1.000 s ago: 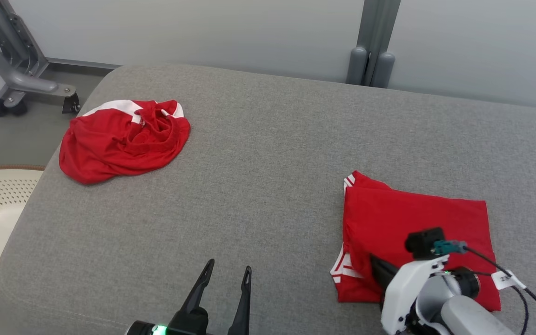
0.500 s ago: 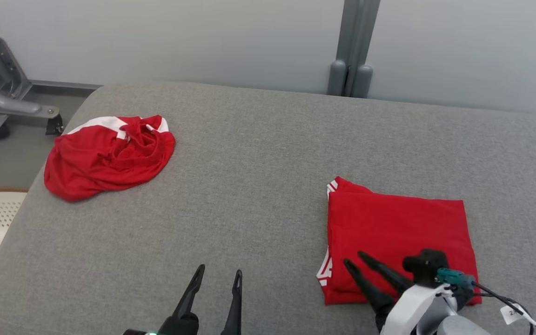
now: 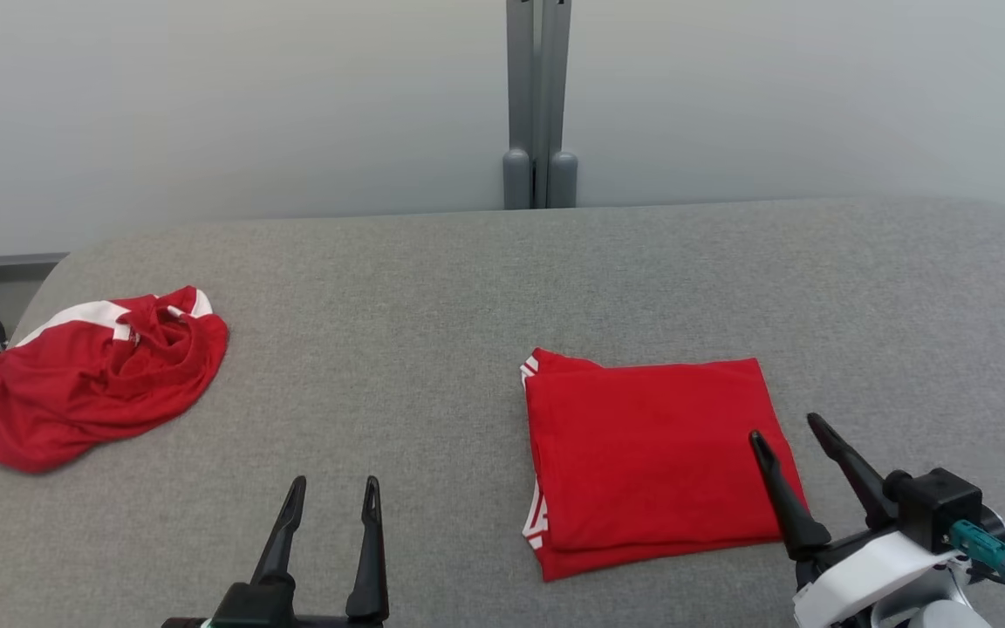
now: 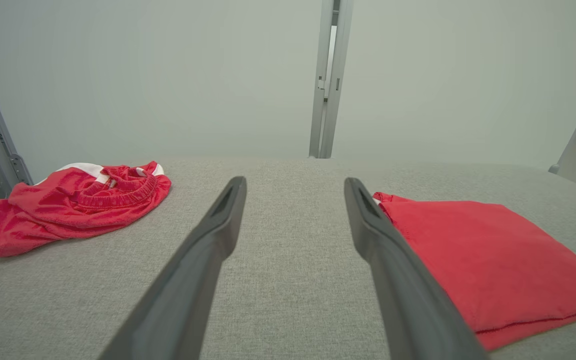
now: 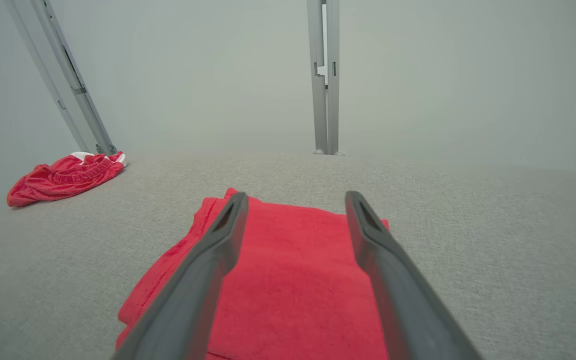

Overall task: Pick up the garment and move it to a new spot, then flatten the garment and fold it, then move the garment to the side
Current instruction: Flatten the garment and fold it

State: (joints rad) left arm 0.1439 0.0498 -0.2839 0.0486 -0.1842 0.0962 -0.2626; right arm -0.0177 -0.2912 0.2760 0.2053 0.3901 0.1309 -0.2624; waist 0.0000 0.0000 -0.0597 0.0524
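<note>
**Fold looks done, both end effectors empty**

The right end effector [image 3: 783, 427] hangs spread and empty over the near right corner of the folded red garment [image 3: 651, 453]. The garment lies flat, right of centre on the grey worktop [image 3: 433, 305]. The left end effector [image 3: 334, 481] is spread too. The next move probably calls for reaching the crumpled red garment [image 3: 101, 375] far left. Its inner folds are hidden.

The grey fabric-covered counter [image 3: 433, 349] carries two red pieces. A folded garment [image 3: 642, 462] lies flat as a neat rectangle directly ahead of the right gripper [image 3: 783, 427], and to the right of the left gripper [image 3: 334, 481]. A crumpled red-and-white garment [image 3: 92, 384] sits in a heap well off to the left gripper's left, near the counter's edge.
</note>
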